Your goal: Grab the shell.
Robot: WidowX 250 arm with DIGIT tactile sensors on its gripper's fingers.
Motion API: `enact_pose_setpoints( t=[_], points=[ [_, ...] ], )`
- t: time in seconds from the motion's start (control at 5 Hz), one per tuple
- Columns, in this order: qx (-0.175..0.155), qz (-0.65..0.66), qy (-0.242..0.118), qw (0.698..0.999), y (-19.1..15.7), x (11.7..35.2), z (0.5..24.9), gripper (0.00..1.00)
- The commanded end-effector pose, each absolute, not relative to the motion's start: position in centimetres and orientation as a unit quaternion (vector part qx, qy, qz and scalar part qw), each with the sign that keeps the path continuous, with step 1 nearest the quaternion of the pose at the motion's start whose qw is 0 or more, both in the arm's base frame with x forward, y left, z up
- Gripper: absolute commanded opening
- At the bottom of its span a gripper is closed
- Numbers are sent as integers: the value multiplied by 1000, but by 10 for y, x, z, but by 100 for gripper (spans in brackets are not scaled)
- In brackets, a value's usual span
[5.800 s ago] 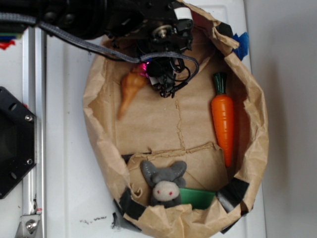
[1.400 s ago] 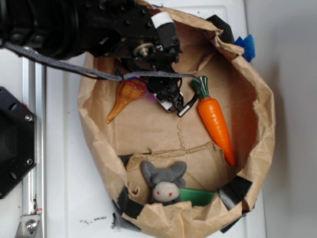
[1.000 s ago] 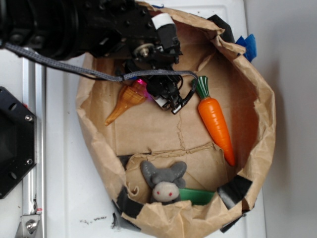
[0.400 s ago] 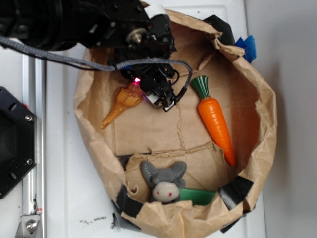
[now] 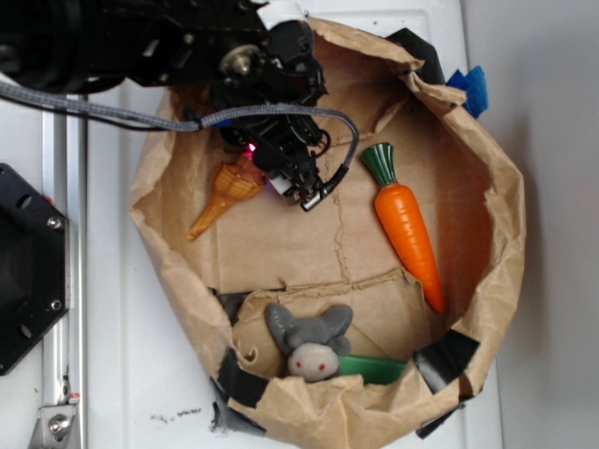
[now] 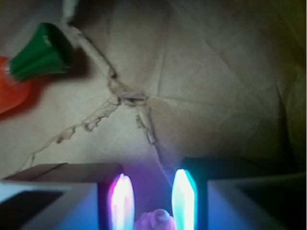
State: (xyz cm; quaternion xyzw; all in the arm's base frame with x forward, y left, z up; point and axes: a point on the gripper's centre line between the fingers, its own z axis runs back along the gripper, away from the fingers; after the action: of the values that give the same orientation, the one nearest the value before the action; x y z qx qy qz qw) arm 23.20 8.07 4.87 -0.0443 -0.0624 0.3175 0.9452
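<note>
Inside the paper bag (image 5: 487,234), the shell (image 5: 225,192) is lying at upper left; gripper (image 6: 153,211) is clasping its ridged end; best lifting slowly, carrot (image 5: 404,223) well apart

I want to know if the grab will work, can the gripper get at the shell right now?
Probably yes. The gripper sits at the wide end of the shell, and the wrist view shows a ridged tip between the fingers. Nothing blocks it; the carrot lies apart.
</note>
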Motion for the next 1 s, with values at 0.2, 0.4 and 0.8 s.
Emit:
enact_pose_setpoints(
  t=[0.2, 0.4, 0.8],
  points=[
    [-81, 200, -161, 963, 44, 257, 146, 0],
    [-86, 176, -159, 968, 29, 256, 172, 0],
    [-55, 160, -173, 970, 46, 274, 179, 0]
  ],
)
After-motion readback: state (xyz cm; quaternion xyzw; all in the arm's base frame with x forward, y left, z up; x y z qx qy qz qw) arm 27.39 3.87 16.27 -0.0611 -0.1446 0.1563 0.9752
